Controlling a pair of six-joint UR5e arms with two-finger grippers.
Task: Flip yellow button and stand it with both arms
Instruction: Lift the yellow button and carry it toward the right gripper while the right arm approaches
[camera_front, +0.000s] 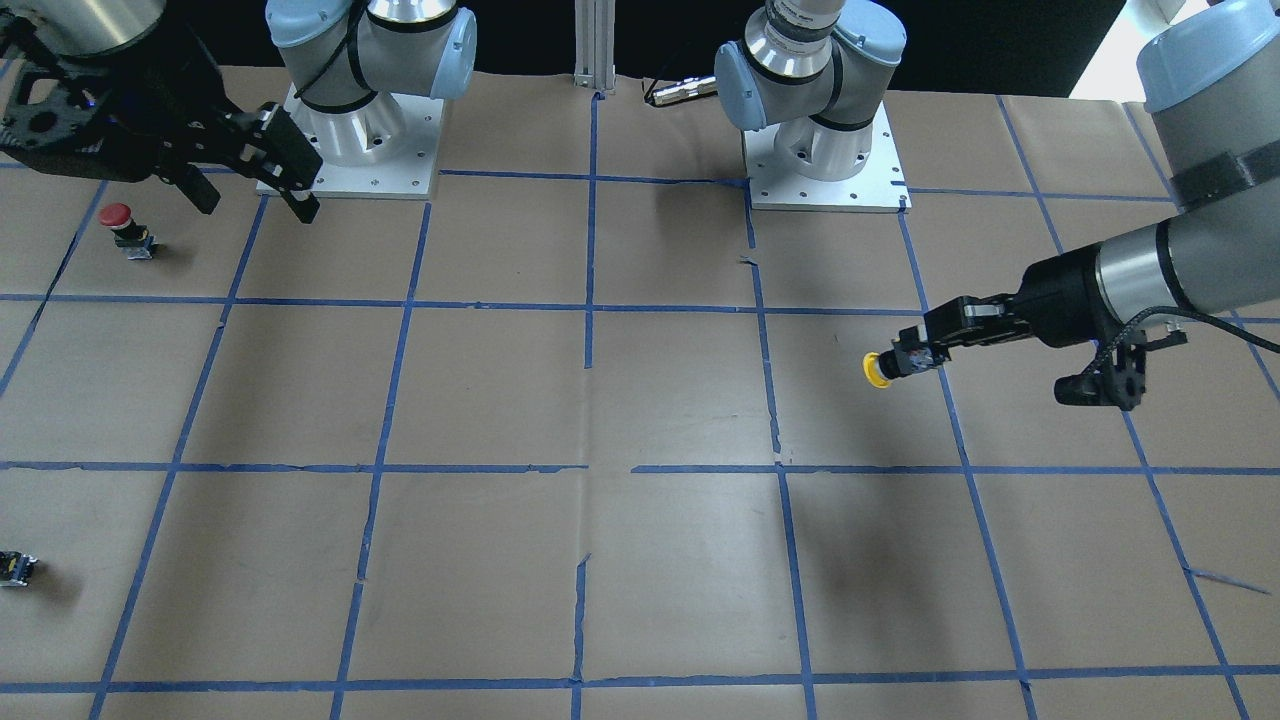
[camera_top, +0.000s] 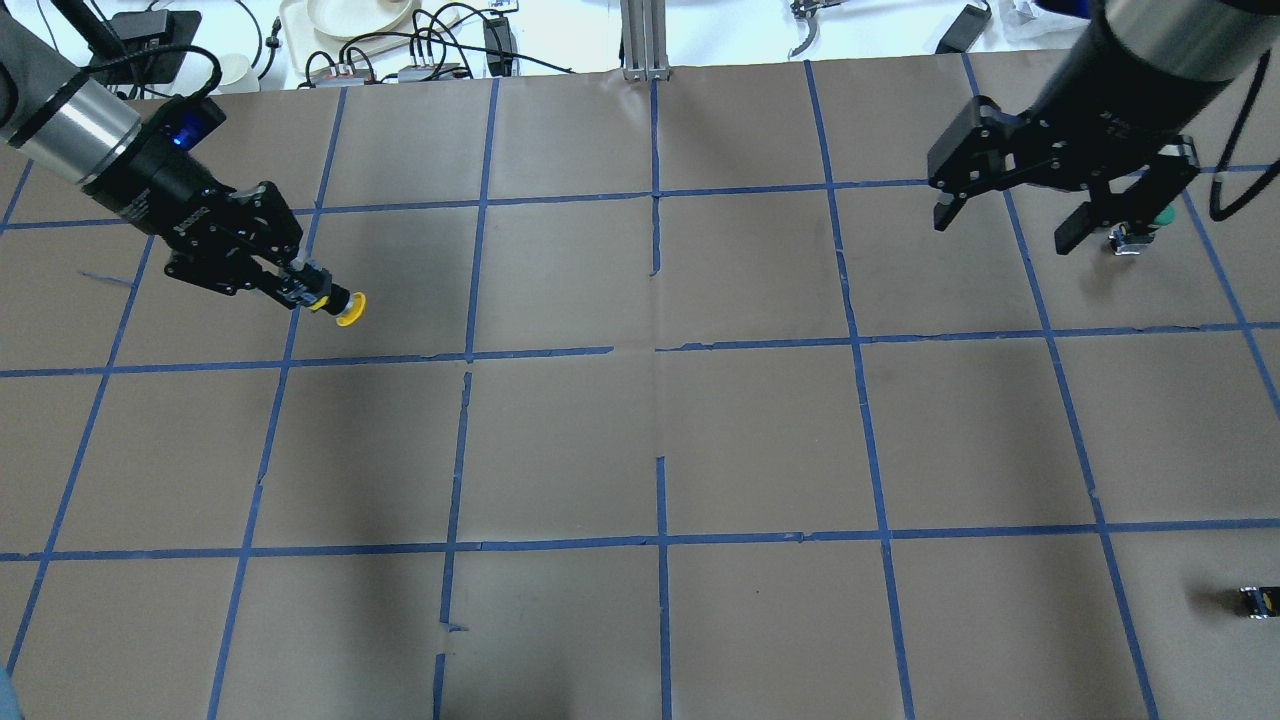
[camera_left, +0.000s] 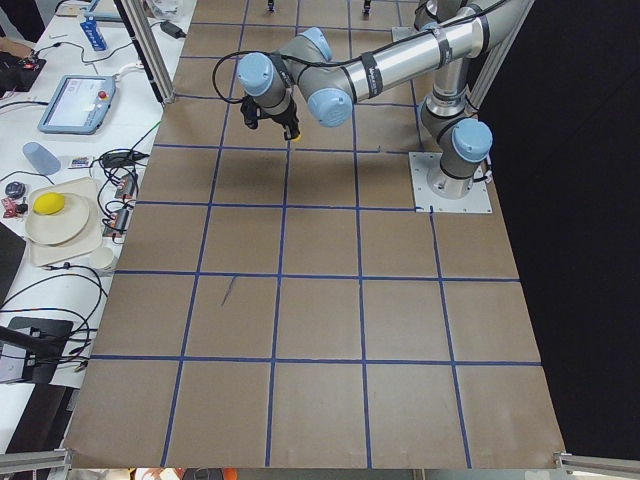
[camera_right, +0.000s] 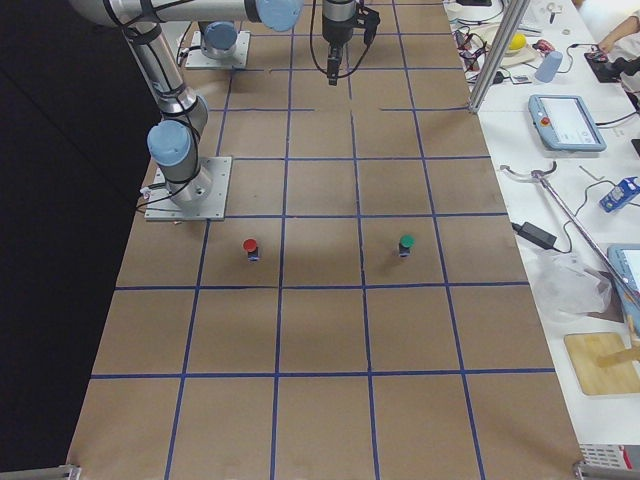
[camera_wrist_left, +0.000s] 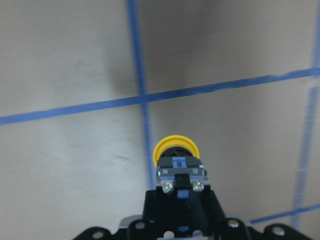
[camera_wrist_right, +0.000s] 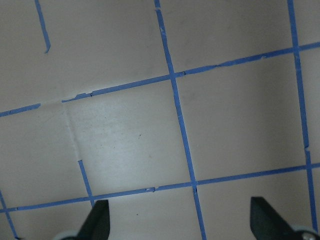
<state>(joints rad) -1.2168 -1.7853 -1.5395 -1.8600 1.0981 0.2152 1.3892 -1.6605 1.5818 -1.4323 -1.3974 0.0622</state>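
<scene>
Overhead view: the left gripper (camera_top: 303, 284), at left of frame, pinches the yellow button (camera_top: 340, 303) by its black base, cap turned sideways toward centre and held above the brown table (camera_top: 640, 440). The right gripper (camera_top: 1003, 226), upper right, hangs with its 2 fingers spread wide, gripping nothing. Front-facing view, upper left: a red button (camera_front: 117, 216) stands upright.

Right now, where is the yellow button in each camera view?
Front-facing: the yellow button right of centre, cap pointing left.
Overhead: upper left.
Exterior left: a yellow speck near the top, left of centre.
Exterior right: too small to tell.
Left wrist: bottom centre.
Right wrist: not in it.
Landmark: the left claw, shut on its base.
</scene>
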